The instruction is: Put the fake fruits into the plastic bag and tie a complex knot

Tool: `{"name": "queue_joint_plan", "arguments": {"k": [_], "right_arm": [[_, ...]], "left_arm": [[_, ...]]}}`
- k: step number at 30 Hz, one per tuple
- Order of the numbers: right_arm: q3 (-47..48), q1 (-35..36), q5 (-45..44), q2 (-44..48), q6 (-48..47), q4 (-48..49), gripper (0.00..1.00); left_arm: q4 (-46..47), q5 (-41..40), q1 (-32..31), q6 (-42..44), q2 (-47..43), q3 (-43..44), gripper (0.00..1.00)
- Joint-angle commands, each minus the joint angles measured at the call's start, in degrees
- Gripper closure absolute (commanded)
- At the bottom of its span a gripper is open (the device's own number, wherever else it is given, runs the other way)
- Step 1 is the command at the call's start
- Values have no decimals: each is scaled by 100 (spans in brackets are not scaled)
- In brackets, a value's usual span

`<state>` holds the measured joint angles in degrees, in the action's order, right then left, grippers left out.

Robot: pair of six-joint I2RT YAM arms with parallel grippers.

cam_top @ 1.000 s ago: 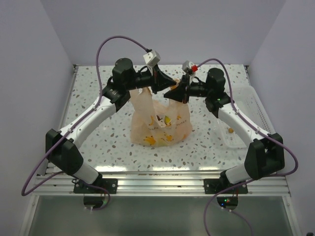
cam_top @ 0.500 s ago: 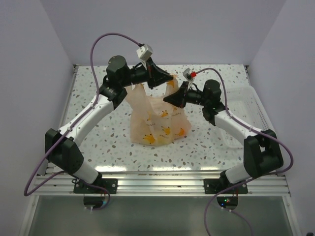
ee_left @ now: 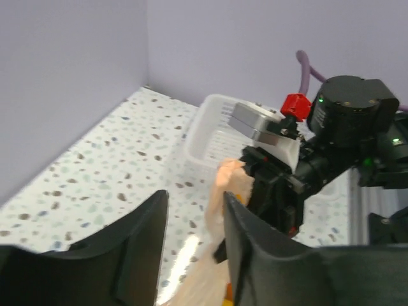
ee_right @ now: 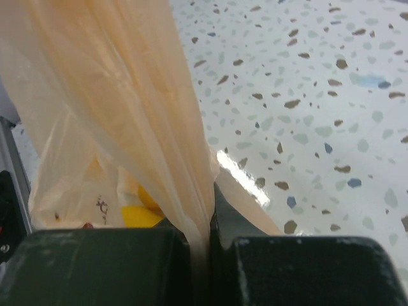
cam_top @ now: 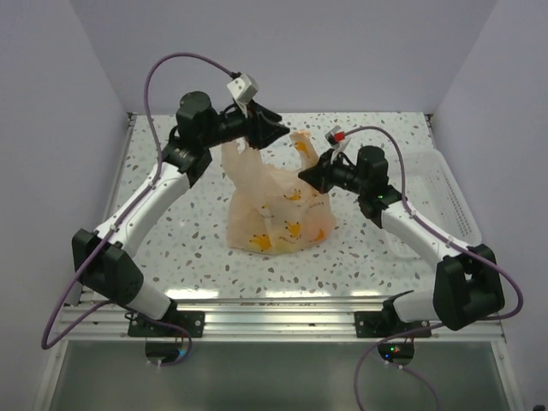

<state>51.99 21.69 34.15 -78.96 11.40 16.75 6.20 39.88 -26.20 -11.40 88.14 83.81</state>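
Fruits look loaded, so we're in the tie step, no knot visible yet. Up by the bag top, the left gripper point(ee_left: 194, 205) has its jaws apart; peach film shows in the gap, and we can't tell if it touches. Mid-table the bag point(cam_top: 274, 205) stands slumped: thin, crinkly, translucent, with yellow fruits point(cam_top: 291, 229) printed on it low down and its handles sticking up. The right gripper point(ee_right: 201, 237) is pinched tight on a bunched handle. A white slotted tray point(cam_top: 445, 184) sits far right. Next, we judge: left closes on the free handle, then crosses and loops it without the film slipping.
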Motion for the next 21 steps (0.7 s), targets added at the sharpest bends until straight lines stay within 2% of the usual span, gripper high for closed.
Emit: {"name": "queue_joint_plan", "arguments": {"k": [1,3,4,6,7,9,13,21], "right_arm": [[-259,-51,-656,311,-288,-726,100],[-251,-51,-489,355,-270,-612,100],[-268,-51,-436,381,-261,-551,100],[-277,-60,-418,408,-313,-471,100],[-277,-51,-479,408,-314,-471,100],[-259,-51,-436,416,-392,-463,100],[-259,-60,-322,434,-393,-366,100],[-224,-42,-190,469,-638,-427,100]], "left_arm": [[382,-332,404,367,-832,102,45],[94,-454,475,401,-1088,22,27],[-56,-629,562,402,-1132,39,14],[-511,-840,650,358,-1281,13,0],[-819,-1215,677,358,-1308,30,0],[-1154,-1368,730,366,-1404,-22,0],[-1252,-861,756,401,-1326,-137,0],[-1270,-833,625,664,-773,144,0]]}}
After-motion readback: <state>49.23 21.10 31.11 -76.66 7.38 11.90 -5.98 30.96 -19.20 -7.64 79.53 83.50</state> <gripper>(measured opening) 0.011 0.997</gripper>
